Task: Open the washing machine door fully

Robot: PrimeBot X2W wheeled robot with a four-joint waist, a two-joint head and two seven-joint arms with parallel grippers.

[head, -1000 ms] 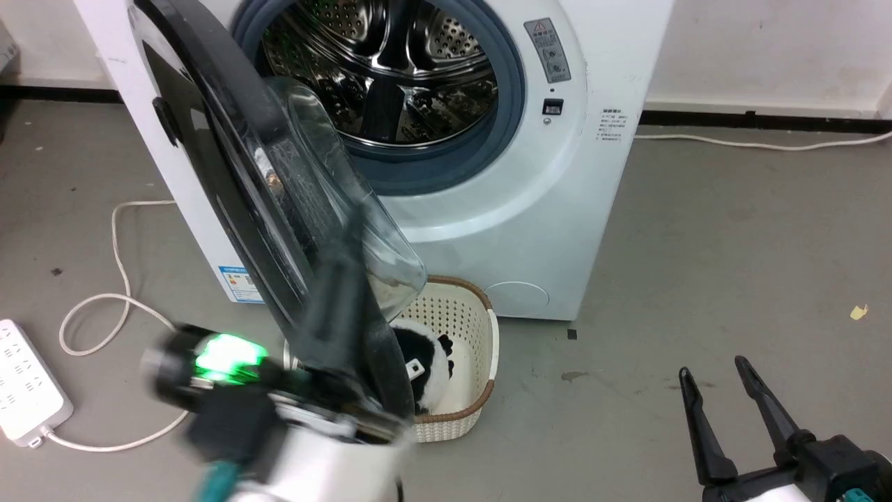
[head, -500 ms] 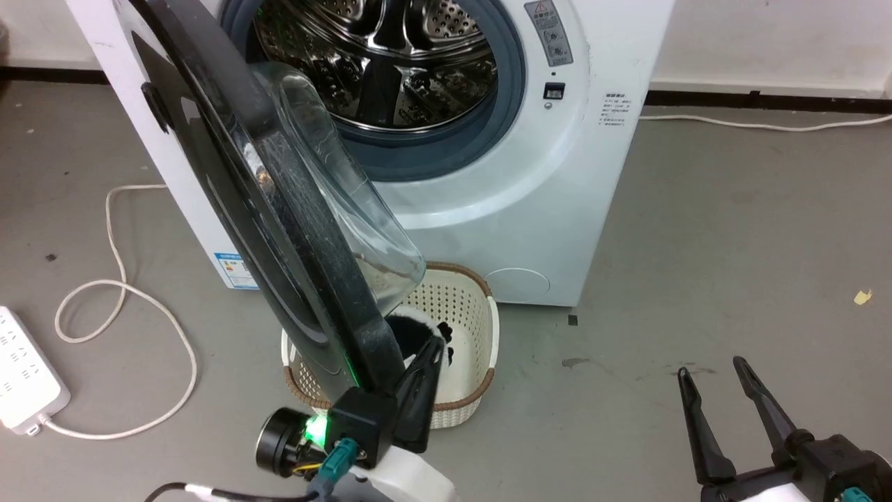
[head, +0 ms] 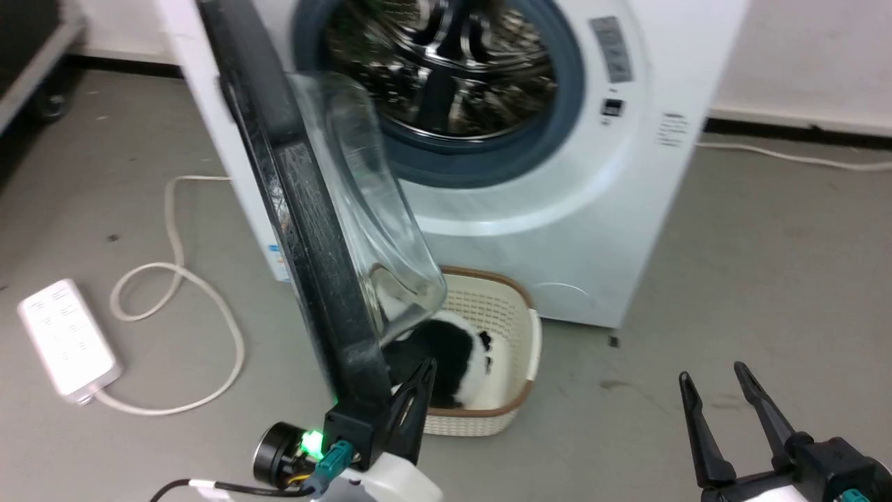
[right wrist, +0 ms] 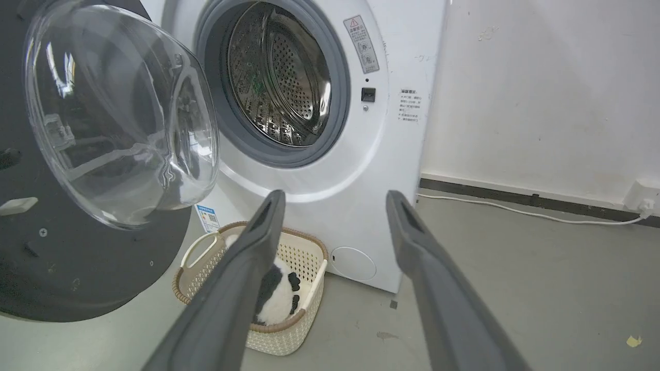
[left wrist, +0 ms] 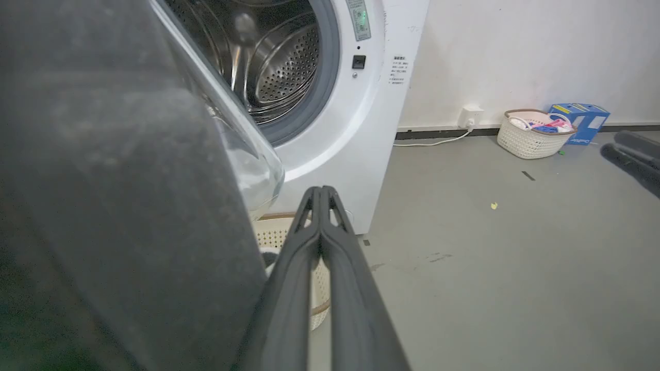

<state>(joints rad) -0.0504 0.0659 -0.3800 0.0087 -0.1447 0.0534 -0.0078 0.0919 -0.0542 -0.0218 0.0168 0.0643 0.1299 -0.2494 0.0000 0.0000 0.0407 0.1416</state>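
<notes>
The white washing machine point(head: 592, 230) stands with its steel drum point(head: 446, 63) exposed. Its round black door point(head: 306, 209) hangs open to the left and shows nearly edge-on in the head view, the clear glass bowl point(head: 369, 209) bulging toward the drum. My left gripper point(head: 426, 365) is shut, with nothing held. Its fingers point(left wrist: 309, 268) lie close along the inner side of the door's lower rim point(left wrist: 129, 206). My right gripper point(head: 713, 373) is open and well apart at the lower right. In the right wrist view, the right gripper point(right wrist: 335, 198) faces the machine point(right wrist: 361, 180) and the door point(right wrist: 51, 268).
A cream basket point(head: 519, 328) holding a black-and-white plush toy point(head: 446, 348) sits on the floor under the door. A white power strip point(head: 66, 341) and looped cable point(head: 174, 279) lie at left. A second basket point(left wrist: 531, 139) and blue box point(left wrist: 577, 116) stand by the wall.
The head camera has turned, shifting the whole picture rightward. My left arm, blurred in motion a second ago, is still moving with shut fingers beside the door's lower rim. The door shows more edge-on.
</notes>
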